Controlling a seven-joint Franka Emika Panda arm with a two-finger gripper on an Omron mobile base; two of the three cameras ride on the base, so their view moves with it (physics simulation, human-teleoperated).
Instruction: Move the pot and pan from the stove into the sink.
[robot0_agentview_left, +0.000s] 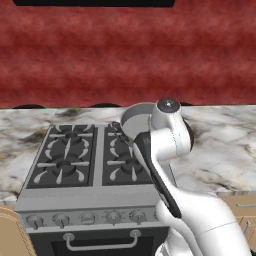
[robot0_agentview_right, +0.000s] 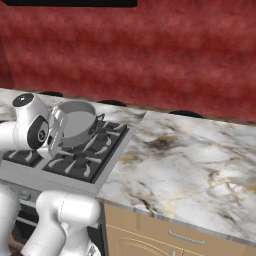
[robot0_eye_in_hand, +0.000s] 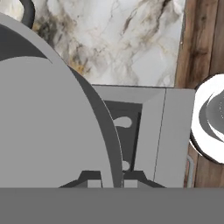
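Fingers (robot0_eye_in_hand: 106, 183) clamped on rim of pot (robot0_agentview_right: 76, 121), which is roughly upright, mouth up. Stove (robot0_agentview_left: 75, 160) grates below; marbled surface (robot0_agentview_right: 190, 160) beyond.

No readable text, labels, brands or numbers anywhere; stove (robot0_agentview_left: 85, 165) knobs unmarked.
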